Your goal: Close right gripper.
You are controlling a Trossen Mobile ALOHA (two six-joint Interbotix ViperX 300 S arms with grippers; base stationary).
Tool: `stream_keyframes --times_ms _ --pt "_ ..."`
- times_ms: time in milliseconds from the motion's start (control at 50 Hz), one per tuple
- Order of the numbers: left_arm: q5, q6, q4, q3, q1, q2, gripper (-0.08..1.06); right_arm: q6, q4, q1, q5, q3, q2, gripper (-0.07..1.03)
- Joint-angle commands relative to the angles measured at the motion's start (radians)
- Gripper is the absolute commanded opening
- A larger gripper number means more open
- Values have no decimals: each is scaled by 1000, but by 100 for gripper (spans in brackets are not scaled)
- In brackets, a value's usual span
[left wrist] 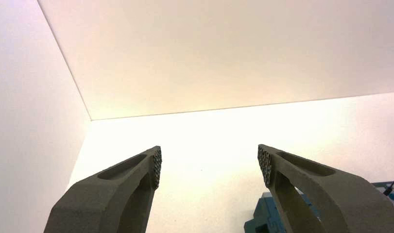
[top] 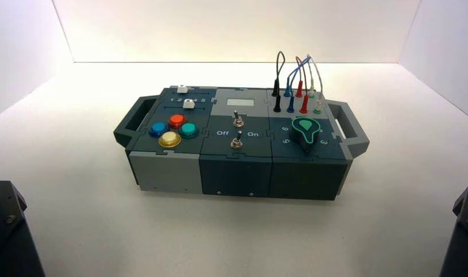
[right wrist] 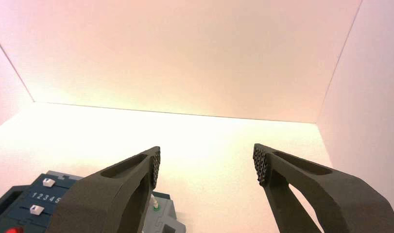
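Note:
My right gripper (right wrist: 207,167) is open, its two fingers wide apart with nothing between them, held above the table to the right of the box. In the high view only a dark part of the right arm (top: 463,231) shows at the lower right corner. My left gripper (left wrist: 209,166) is open and empty too, parked at the left; its arm (top: 6,231) shows at the lower left corner. The box (top: 237,173) stands in the middle of the table, apart from both grippers.
The box bears four coloured buttons (top: 173,130), two white sliders (top: 185,97), two toggle switches (top: 237,130) by "Off" and "On", a green-topped knob (top: 306,131) and plugged wires (top: 295,81). It has a handle at each end. White walls surround the table.

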Motion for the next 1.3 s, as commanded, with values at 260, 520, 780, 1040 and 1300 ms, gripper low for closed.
stream_keyframes --times_ms 260,520,780,1040,1300 --pt "5 5 0 -28 2 34 102 3 5 3 -5 -17 17 99" --pt "2 5 3 -32 3 51 102 2 3 2 -2 -17 17 99" --pt "-2 6 3 -32 3 72 102 5 3 0 26 -28 49 93" --pt "0 6 3 -35 3 80 102 -6 -9 2 103 -60 94 -3" --pt "-2 6 3 -37 3 94 102 -9 -11 2 141 -66 118 -2"
